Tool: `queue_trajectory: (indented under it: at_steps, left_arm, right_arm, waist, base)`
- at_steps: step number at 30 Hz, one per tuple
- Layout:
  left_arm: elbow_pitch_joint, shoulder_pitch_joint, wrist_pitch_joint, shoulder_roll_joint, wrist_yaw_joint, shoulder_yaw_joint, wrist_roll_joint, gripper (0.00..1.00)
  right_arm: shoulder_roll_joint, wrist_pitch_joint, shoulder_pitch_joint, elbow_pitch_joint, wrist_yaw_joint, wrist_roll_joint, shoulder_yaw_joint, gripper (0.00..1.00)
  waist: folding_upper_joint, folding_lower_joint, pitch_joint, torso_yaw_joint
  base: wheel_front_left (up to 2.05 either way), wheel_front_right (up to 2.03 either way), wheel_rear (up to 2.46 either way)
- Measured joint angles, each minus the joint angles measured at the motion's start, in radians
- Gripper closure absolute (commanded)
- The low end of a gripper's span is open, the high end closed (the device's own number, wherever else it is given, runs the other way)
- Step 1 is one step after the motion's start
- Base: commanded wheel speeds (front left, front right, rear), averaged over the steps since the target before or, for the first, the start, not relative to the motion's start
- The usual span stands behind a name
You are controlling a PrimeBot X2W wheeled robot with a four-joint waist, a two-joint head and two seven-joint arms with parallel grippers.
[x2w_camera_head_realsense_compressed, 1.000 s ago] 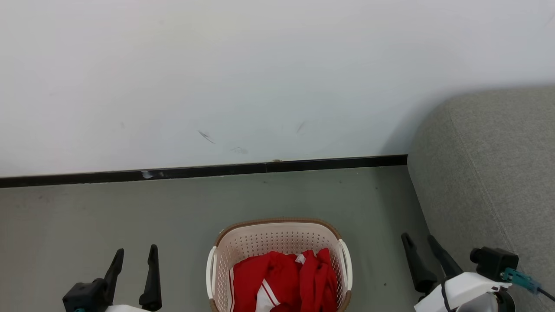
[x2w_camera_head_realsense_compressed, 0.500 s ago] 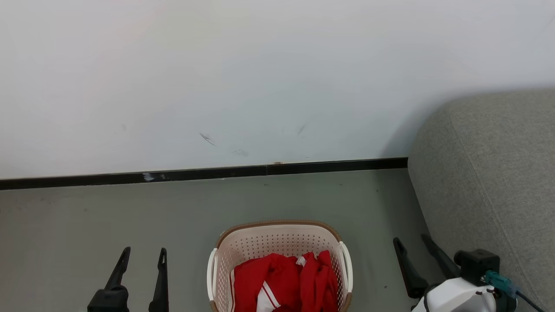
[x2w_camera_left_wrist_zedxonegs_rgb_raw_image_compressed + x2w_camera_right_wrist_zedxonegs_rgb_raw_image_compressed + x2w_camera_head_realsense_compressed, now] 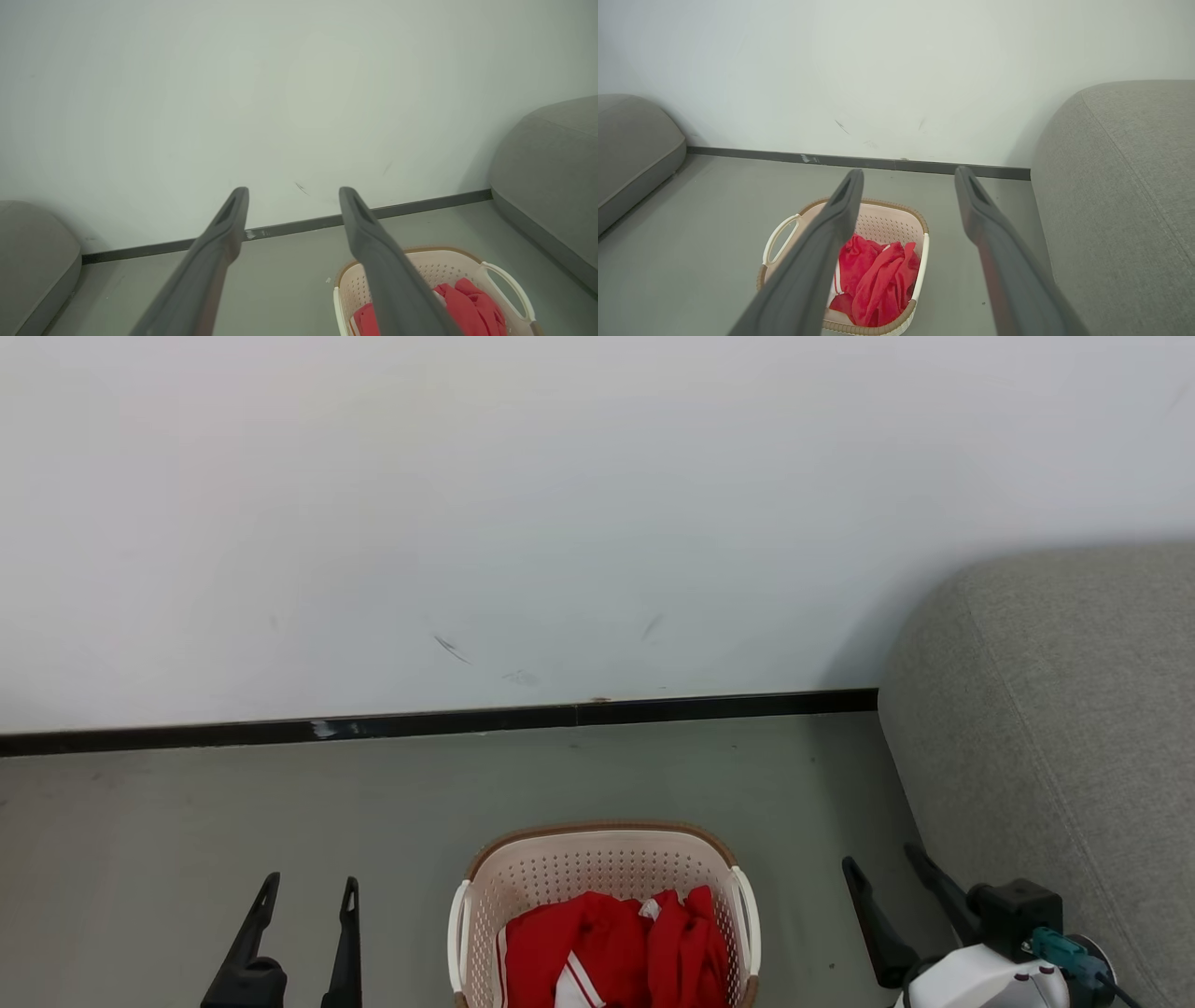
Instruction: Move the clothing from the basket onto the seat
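The basket (image 3: 597,870), an oval tub of cream-white plastic with rows of small round holes punched through its walls and a brown, woven-looking band around its rim, is standing on the smooth grey-green floor (image 3: 280,821). The clothing (image 3: 611,943) is lying crumpled inside the basket: soft, bright red fabric bunched into loose folds, with a white panel and thin white stripes showing near the basket's left wall. Slim white loop handles (image 3: 456,924) are arching off the basket's two sides. The left gripper (image 3: 312,880) is hovering to the left of the basket, well clear of it, with its long, dark, matte, tapering fingers (image 3: 219,252) spread wide and nothing between them. The right gripper (image 3: 879,855) is hovering to the right of the basket, between it and the seat (image 3: 1074,709), and is likewise gaping wide and empty. The seat is rising to the right of the basket as a big grey cushion of coarse woven upholstery, with a rounded corner and a stitched seam running along its edge. Behind the basket a glossy black baseboard (image 3: 467,719) is running under a plain white wall (image 3: 560,523) that is carrying a few dark scuffs (image 3: 450,648). In the left wrist view, another rounded grey cushion (image 3: 32,252) is lying far to the left of the basket.
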Motion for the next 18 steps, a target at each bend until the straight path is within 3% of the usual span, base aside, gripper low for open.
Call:
queue_trajectory:
  at_steps: [18]
  left_arm:
    - [0.018, 0.0, 0.013, 0.0, -0.001, 0.024, -0.03, 0.0]
  right_arm:
    - [0.0, -0.001, 0.003, -0.002, 0.0, -0.002, -0.002, 0.0]
  waist:
    - [0.0, -0.0002, -0.006, 0.0]
  base:
    - [0.0, 0.0, 0.0]
